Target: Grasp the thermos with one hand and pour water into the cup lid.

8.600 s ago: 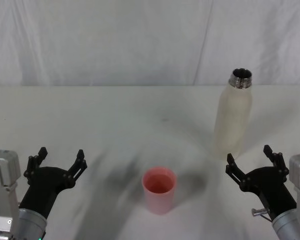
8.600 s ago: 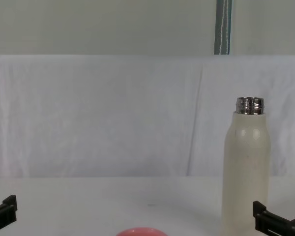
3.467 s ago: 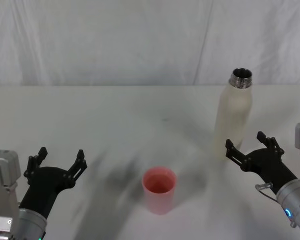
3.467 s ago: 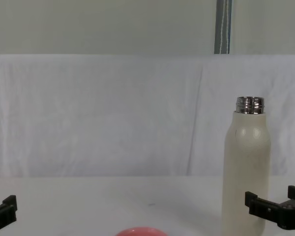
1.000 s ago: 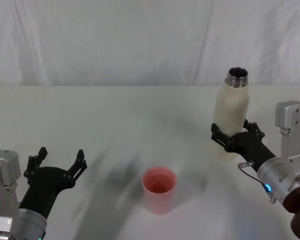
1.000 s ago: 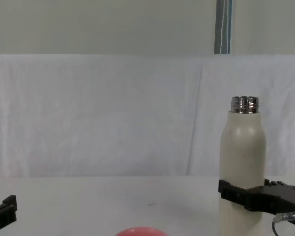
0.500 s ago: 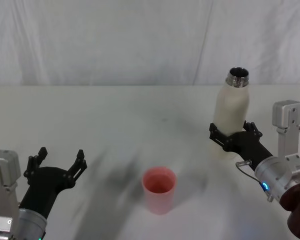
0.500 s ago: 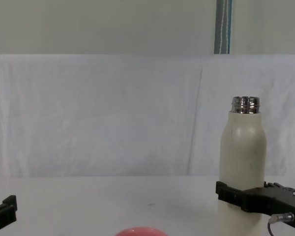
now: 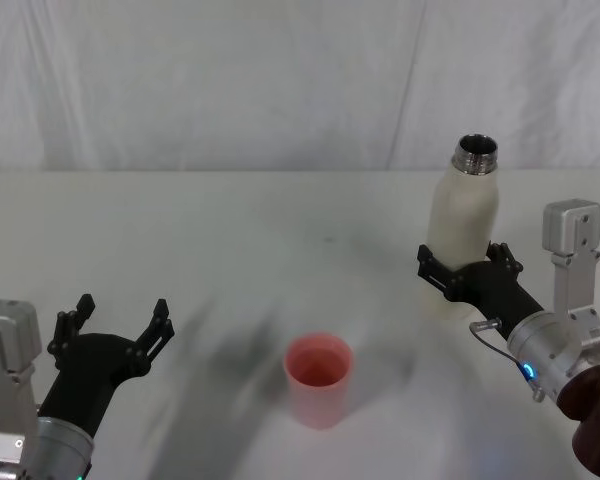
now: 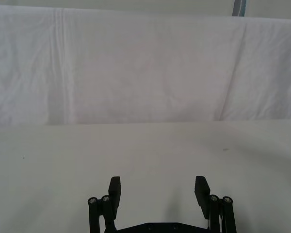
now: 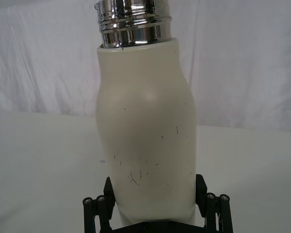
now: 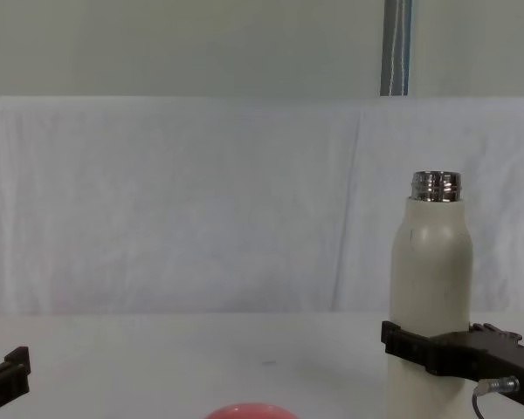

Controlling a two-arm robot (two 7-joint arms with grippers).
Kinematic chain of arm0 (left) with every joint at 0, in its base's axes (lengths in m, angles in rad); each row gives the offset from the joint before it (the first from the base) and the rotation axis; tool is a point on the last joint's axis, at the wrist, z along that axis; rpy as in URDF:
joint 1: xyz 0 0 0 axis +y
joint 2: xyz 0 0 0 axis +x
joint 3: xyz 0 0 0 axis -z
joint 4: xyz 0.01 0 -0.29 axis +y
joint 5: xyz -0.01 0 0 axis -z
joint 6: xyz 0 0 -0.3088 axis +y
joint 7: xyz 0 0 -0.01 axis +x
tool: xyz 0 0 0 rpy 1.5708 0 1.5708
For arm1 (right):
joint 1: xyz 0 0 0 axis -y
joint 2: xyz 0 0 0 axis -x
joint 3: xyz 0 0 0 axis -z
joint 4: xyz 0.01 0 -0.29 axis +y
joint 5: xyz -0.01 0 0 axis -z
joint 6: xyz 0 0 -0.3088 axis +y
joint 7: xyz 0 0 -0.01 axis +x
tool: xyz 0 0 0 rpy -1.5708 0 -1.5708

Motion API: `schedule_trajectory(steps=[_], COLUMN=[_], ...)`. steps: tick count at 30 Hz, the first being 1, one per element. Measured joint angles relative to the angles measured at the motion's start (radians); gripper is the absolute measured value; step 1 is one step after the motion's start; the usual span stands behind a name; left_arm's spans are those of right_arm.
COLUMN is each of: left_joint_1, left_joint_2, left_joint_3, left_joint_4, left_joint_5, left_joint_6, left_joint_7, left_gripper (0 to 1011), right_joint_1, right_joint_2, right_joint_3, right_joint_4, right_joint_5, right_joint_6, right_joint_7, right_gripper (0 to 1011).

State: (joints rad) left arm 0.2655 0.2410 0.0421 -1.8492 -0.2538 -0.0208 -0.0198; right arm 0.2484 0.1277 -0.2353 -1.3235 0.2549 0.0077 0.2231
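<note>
While the right hand (image 9: pixel 463 272) has its two black jaws set on either side of the thermos (image 9: pixel 464 240), low on the body, I cannot say for sure that it presses firmly; from the right wrist view the jaws seem to touch the cream wall (image 11: pixel 145 145) on both sides, but I judge it not yet closed on the bottle. The thermos stands upright between the jaws, its steel neck (image 12: pixel 437 186) open and well above the hand.

I think this bottle will be heavy if it has water inside, and stiff, so it will not give under the jaws. The matte skin should give some grip, but the body is round and wide, nearly as wide as the hand opens, so it may turn or slide when tipped. A hold low on the body puts much weight above the hand; a place nearer the middle would be steadier for pouring, in my opinion.

The cup lid (image 9: pixel 318 379) stands open side up, to the left of the right hand and nearer to the robot, well apart from the bottle. Nothing lies between them on the white counter (image 9: pixel 230 240). The left hand (image 9: pixel 117 325) hangs wide open and empty, far to the left, beyond the cup lid, so it does not block the way.
</note>
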Motion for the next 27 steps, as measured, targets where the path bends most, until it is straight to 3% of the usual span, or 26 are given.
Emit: schedule_trajectory(steps=[27], left_joint_1=[0.000], left_joint_2=[0.000], left_joint_3=[0.000], left_joint_4=[0.000], left_joint_5=[0.000], left_joint_6=[0.000], left_joint_7=[0.000], left_gripper=[1001], right_joint_1=[-0.002], right_joint_2=[0.002], right_joint_3=[0.001], right_joint_4=[-0.004], right_joint_5=[-0.001], right_joint_6=[0.004], right_joint_7=[-0.001], right_gripper=[961])
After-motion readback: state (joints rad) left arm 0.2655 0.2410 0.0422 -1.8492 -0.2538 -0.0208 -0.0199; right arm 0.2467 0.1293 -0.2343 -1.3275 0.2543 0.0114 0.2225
